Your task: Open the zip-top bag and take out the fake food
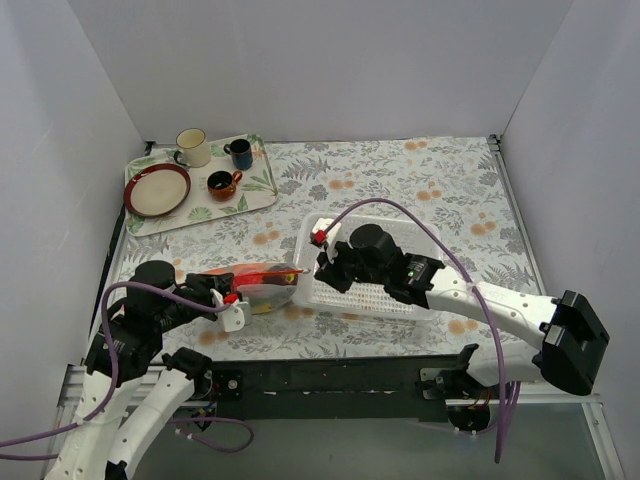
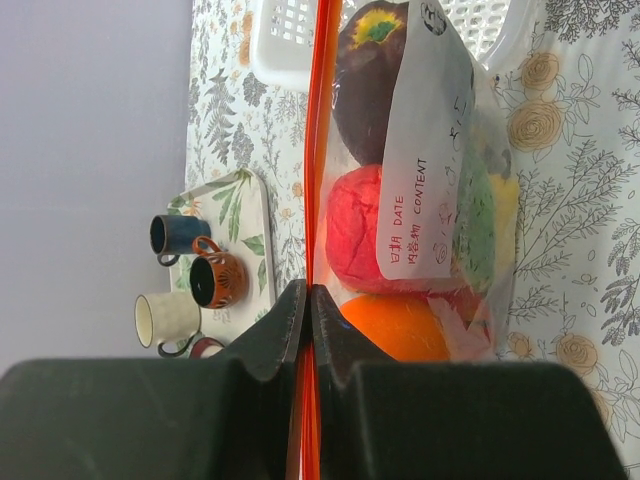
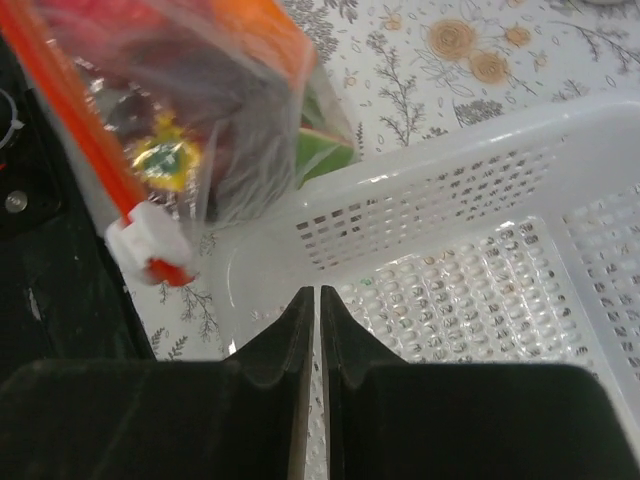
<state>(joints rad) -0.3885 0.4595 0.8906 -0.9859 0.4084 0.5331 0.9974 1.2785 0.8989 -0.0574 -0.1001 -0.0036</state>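
The clear crinkly zip-top bag (image 1: pixel 262 287) of glossy plastic fake food (image 2: pixel 365 240) lies at 9 o'clock of the white plastic mesh basket (image 1: pixel 372 296). Its long axis runs 9-to-3, slider end toward the basket. The left gripper (image 2: pixel 308 300) pinches the bag's orange zipper strip (image 2: pixel 320 150). The right gripper (image 3: pixel 310 305) has its fingers nearly together, holding nothing.

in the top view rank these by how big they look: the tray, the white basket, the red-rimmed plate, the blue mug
1. tray and white basket: about alike, and the right arm covers part of the basket, so I won't rank them
2. red-rimmed plate
3. blue mug

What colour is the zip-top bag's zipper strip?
Orange-red zipper strip, clearest in the left wrist view.
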